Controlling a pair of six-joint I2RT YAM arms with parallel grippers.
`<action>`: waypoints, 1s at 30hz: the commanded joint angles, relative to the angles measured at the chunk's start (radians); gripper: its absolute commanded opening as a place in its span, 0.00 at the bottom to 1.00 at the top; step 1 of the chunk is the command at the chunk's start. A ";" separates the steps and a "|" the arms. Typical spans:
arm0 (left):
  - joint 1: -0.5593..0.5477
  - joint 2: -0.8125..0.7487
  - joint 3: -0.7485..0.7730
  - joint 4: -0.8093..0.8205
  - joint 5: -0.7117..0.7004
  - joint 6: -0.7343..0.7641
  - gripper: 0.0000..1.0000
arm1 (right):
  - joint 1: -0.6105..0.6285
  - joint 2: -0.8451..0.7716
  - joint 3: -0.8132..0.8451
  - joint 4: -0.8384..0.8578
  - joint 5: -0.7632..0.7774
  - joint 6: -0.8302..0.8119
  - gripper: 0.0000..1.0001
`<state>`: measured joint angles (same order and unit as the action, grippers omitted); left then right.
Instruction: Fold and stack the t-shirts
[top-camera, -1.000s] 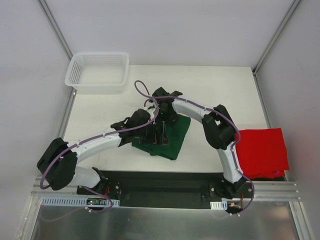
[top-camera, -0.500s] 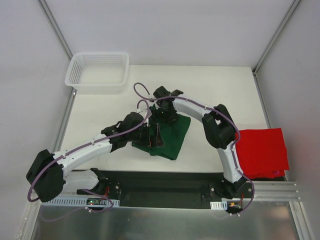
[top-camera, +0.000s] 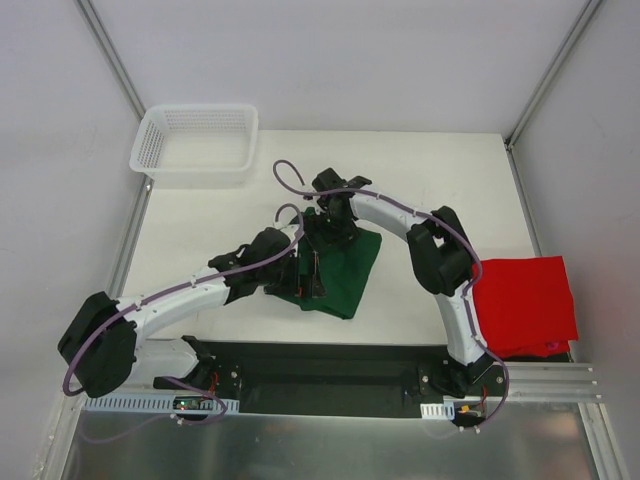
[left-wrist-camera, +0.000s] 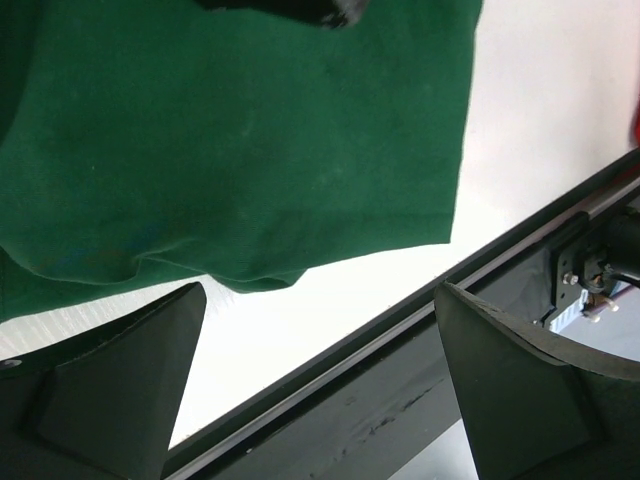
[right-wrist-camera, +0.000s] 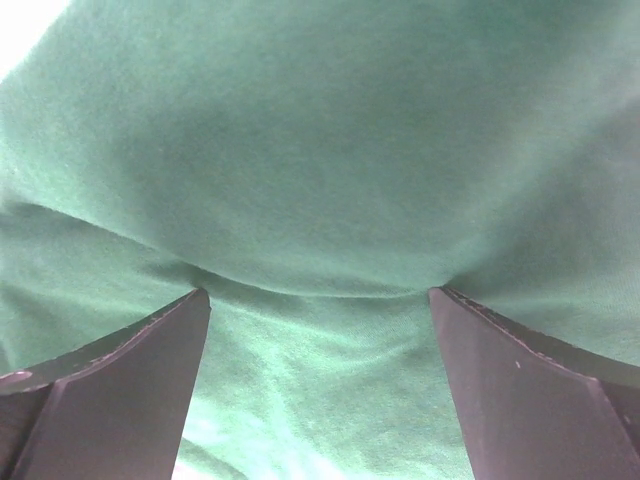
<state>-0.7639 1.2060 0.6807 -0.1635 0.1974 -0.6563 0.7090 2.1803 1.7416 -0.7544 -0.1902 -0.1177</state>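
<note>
Folding the dark forest-green cotton t-shirt (top-camera: 350, 272) is, as I judge it, the step in hand: it lies as a rough, rumpled rectangle in the middle of the white table (top-camera: 200, 235), while the bright red cotton t-shirt (top-camera: 525, 300) lies flat and squared at the table's right edge, well apart. Nothing is stacked yet. My left gripper (left-wrist-camera: 318, 300) hangs over the green shirt's near hem with its fingers spread wide, holding nothing; between them I see the hem's edge, bare table and the dark rail beyond. My right gripper (right-wrist-camera: 318, 295) is low over the far part of the same shirt, its fingers equally wide and empty, a soft crease of cloth running between them; whether the tips touch the fabric I cannot tell. Next, I think, each of my grippers must settle on an edge and pinch it, so the cloth can be carried over into a neater fold before going to the red one.
</note>
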 joint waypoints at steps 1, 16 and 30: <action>0.005 0.043 0.032 0.030 -0.003 0.029 0.99 | -0.040 -0.028 -0.024 0.050 -0.017 -0.005 0.96; -0.006 -0.062 0.102 0.004 -0.001 0.070 0.99 | -0.069 -0.068 -0.030 0.047 -0.071 0.004 0.96; -0.009 0.231 0.089 0.213 -0.003 0.144 0.99 | -0.069 -0.082 -0.039 0.049 -0.041 -0.003 0.96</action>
<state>-0.7662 1.3769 0.7586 -0.0322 0.2054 -0.5575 0.6392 2.1513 1.7050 -0.7109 -0.2432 -0.1162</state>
